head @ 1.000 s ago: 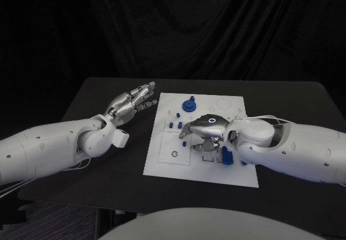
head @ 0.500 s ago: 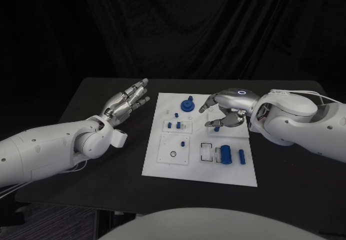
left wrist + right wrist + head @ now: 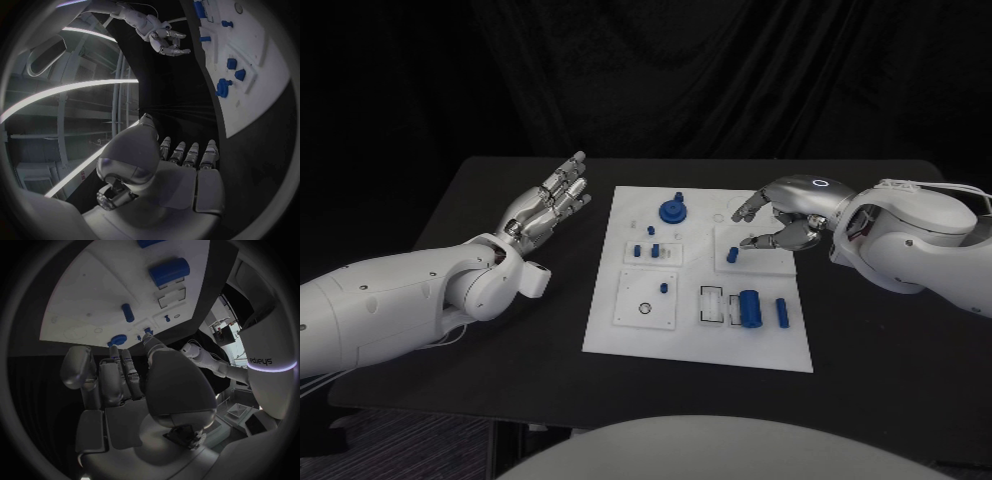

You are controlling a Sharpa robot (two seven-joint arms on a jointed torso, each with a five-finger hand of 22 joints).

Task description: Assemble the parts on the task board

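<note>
"sharpa" on the robot's white body (image 3: 261, 360) (right wrist view)

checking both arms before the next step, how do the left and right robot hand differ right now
The left robot hand lies over bare table beside the task board, fingers stretched out and apart. The right robot hand hovers over the board's far right corner, fingers curled downward, near a small blue peg. Both are silver on white arms, and neither holds a part.

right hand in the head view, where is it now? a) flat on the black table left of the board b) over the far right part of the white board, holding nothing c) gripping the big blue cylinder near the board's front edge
b: the right hand hangs over the far right part of the task board, fingers curled and empty, with a small blue part standing just beside it on the board.
</note>
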